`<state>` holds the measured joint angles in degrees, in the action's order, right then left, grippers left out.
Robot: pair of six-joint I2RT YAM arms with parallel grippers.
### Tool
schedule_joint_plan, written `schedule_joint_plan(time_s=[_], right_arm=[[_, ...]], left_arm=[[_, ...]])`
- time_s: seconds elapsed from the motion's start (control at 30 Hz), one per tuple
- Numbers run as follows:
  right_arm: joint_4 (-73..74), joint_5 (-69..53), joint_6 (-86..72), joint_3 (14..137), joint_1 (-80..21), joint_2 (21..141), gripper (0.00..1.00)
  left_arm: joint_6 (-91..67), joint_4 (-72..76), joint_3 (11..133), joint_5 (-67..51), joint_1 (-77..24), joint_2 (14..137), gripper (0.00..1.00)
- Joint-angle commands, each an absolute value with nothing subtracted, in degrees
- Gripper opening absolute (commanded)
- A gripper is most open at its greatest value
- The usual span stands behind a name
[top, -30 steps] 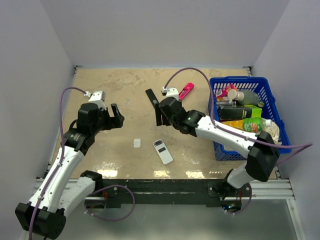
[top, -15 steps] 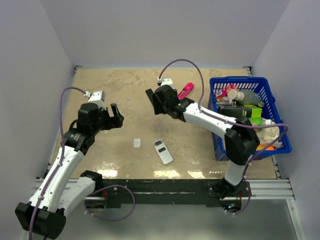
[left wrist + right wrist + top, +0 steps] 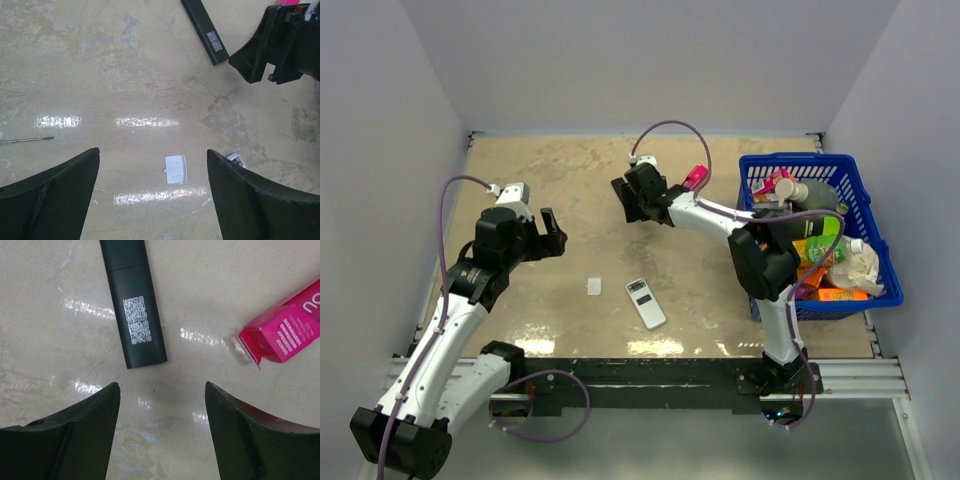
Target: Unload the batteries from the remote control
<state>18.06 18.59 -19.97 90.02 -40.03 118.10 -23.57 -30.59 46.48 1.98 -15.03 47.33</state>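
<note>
No batteries show in any view. A small white remote (image 3: 645, 302) lies back side up near the front middle, with its corner (image 3: 235, 159) beside the right finger in the left wrist view. A white flat cover (image 3: 594, 286) (image 3: 175, 169) rests just left of it. A long black remote (image 3: 132, 305) (image 3: 205, 31) lies farther back, back side up with a QR label. My right gripper (image 3: 632, 205) (image 3: 162, 390) hovers open just short of its near end, holding nothing. My left gripper (image 3: 555, 232) (image 3: 152, 165) hangs open above the table, the cover between its fingers in view.
A pink box (image 3: 693, 178) (image 3: 287, 327) lies right of the black remote. A blue basket (image 3: 873, 225) full of bottles and packets stands at the right edge. A thin metal pin (image 3: 27, 140) lies on the table to the left.
My right gripper has moved toward the back of the table, ending next to the black remote, with its arm folding back. The left arm has stayed still.
</note>
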Motion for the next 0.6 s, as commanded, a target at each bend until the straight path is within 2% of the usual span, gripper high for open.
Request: schedule_joint_plan(time_s=[0.0,0.27,0.57], right_arm=[[17.40,18.01,-17.58,97.02,-39.99,121.37,0.71],[19.42,19.25,-15.65,103.70,-39.81,127.35,0.70],[20.13,19.42,-15.38,105.20,-39.46,131.66,0.69]], left_arm=[[-24.43,-28.83,46.32,2.72,-15.03,46.41,0.91],[-24.35,-28.74,46.32,2.55,-15.03,46.14,0.91],[-24.43,-28.74,46.14,2.81,-15.03,45.79,0.91]])
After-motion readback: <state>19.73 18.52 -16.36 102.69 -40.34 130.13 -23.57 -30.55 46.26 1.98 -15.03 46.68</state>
